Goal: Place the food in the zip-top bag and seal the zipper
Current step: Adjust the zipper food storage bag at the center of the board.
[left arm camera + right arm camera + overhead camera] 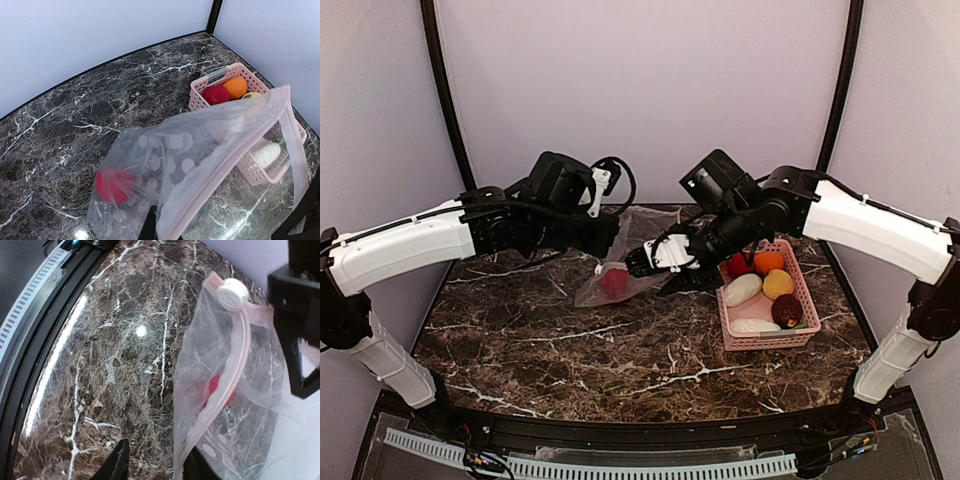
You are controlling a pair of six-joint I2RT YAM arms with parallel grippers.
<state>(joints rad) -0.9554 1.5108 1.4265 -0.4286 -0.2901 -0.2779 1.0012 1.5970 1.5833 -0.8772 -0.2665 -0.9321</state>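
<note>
Judging by its crinkle, the zip-top bag (625, 262) is thin, floppy, near weightless & slick, its low end w/ one red ball (614, 281) near mid table (620, 355); the other food (778, 284) sits in the pink basket (809, 302). Left gripper (152, 227) looks clamped on the mouth edge, while right gripper (155, 465) has jaws apart astride the zipper (241, 347). Best hold is that stiffer strip, not the film.

Marble table (620, 350): zip-top bag (638, 232), basket (765, 342)
</note>
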